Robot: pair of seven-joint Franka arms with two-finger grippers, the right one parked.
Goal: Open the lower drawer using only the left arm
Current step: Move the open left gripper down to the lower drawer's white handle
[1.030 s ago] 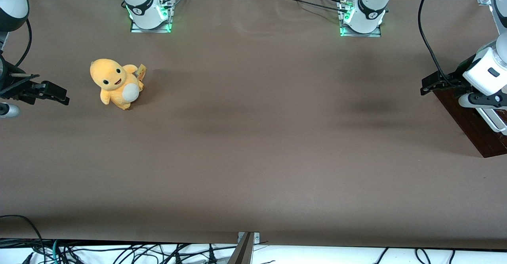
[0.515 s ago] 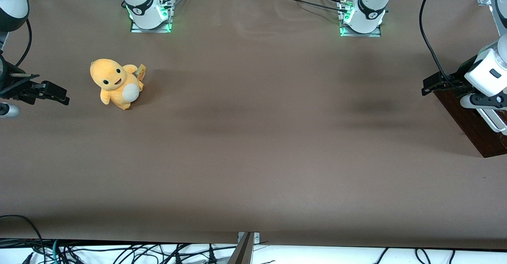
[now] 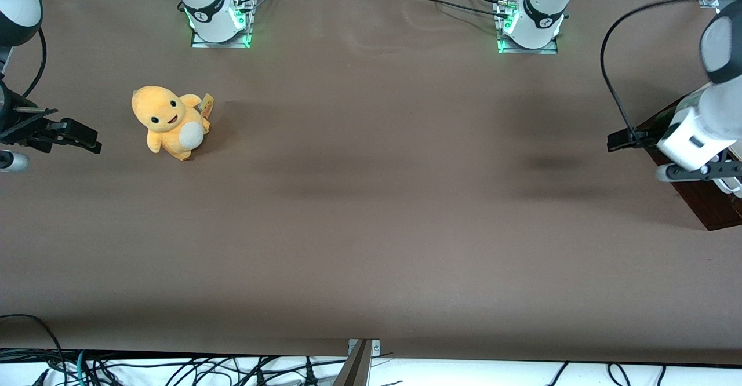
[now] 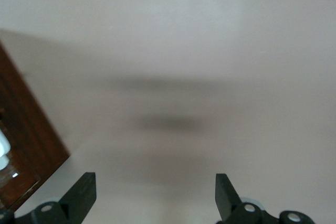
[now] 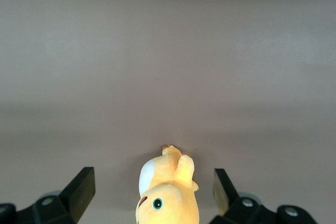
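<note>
The left arm [image 3: 704,119] hangs at the working arm's end of the brown desk [image 3: 371,200], and its pincer [image 4: 156,195] is open, the two black fingers [image 4: 81,192] spread wide with only bare desk between them. The lower drawer [image 3: 704,203] shows as a dark brown wooden front at about three o'clock in the front view, partly under the arm. A yellow plush toy [image 3: 170,122] sits well apart at about ten o'clock, toward the parked arm's end.
</note>
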